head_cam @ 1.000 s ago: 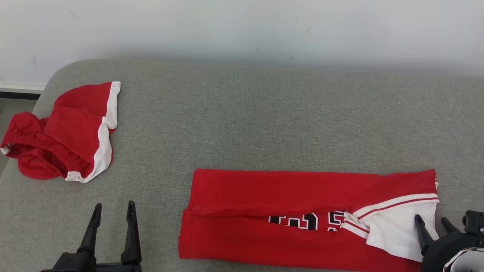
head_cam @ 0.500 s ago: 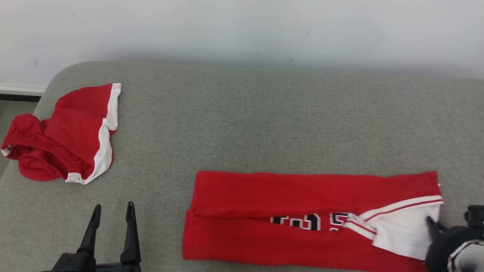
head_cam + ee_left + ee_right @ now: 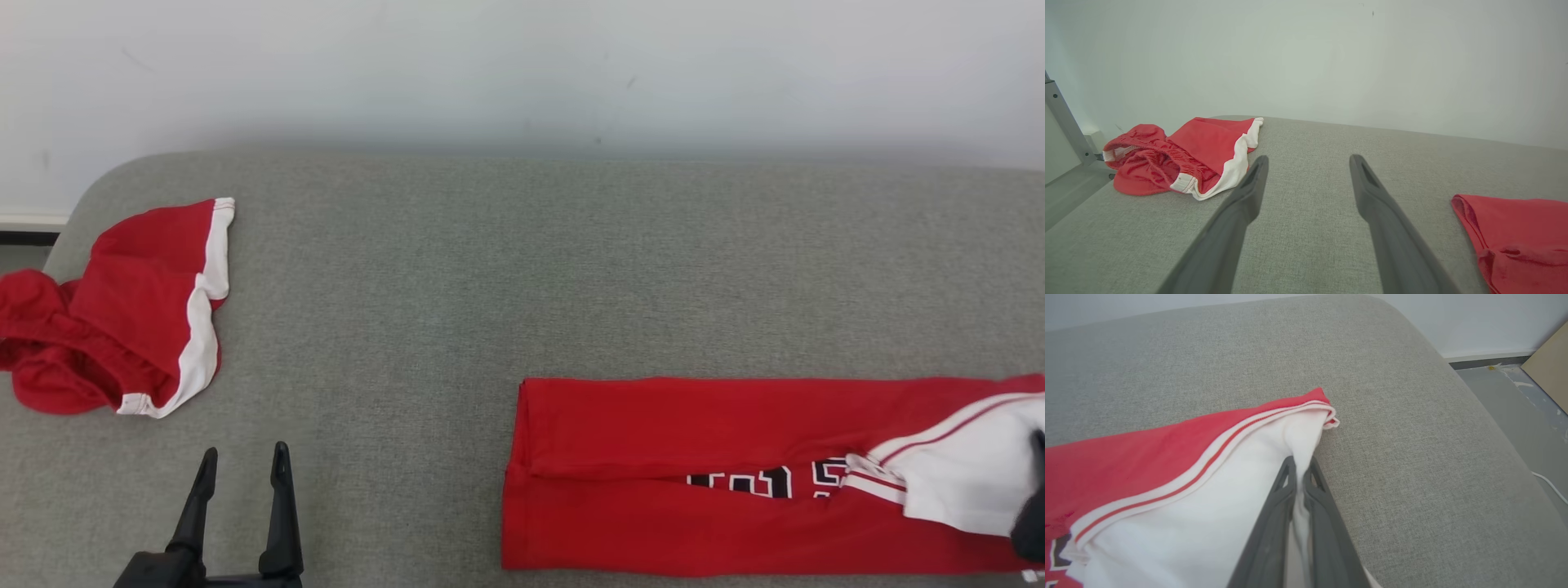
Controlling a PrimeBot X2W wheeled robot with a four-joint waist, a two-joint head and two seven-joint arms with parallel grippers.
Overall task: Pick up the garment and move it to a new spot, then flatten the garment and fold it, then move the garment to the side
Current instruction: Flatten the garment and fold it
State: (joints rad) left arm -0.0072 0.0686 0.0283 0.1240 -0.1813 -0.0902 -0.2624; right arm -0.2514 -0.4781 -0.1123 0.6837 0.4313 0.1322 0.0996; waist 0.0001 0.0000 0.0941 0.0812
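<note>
Looking down from the head camera, I have my right gripper (image 3: pixel 1299 461) nearest, at 4 o'clock. Its two dark fingers are pressed together on a pinch of white fabric at the right end of the garment (image 3: pixel 694 425). My left gripper (image 3: pixel 245 451) sits at 7 o'clock with its fingers spread wide, holding nothing, over bare padding. The garment lies at 4 to 5 o'clock on the grey woven pad (image 3: pixel 490 269). It is a soft red jersey folded into a long flat band, with a lengthwise fold line and black-and-white block numerals peeking out of the fold. A white panel edged in red-and-white striped trim sits at its right end. Farther off at 9 o'clock, crumpled red shorts (image 3: pixel 122 310) with white side bands and a gathered waist sit near the pad's rounded corner. Beyond is a plain pale wall (image 3: pixel 522 65).
</note>
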